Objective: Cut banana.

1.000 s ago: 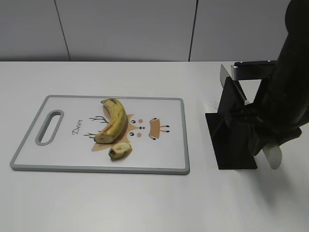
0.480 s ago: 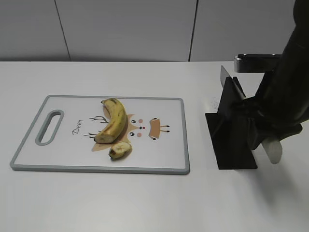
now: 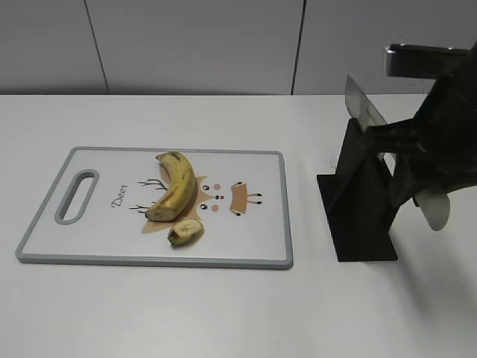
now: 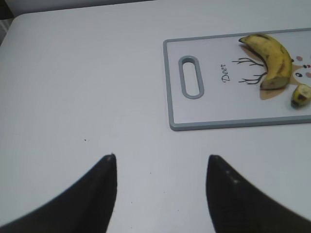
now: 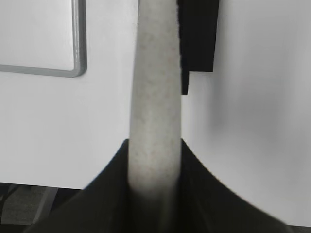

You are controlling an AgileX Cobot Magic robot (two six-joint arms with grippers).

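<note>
Right gripper (image 5: 154, 167), raised above the black knife stand (image 3: 359, 201), clamps the knife's pale handle (image 5: 155, 97). Left gripper (image 4: 160, 174), fingers spread, hovers over bare table (image 4: 87, 87). Banana (image 3: 175, 186) lies mid-cutting board (image 3: 261, 246), stub (image 3: 185, 232) beside it.

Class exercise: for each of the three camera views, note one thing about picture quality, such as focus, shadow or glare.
Exterior view: evenly lit and sharp, soft shadow under the cutting board. Left wrist view: banana crisp, the open left gripper dark and soft-edged. Right wrist view: the knife handle held in the right gripper is close and blurred, filling the middle.
</note>
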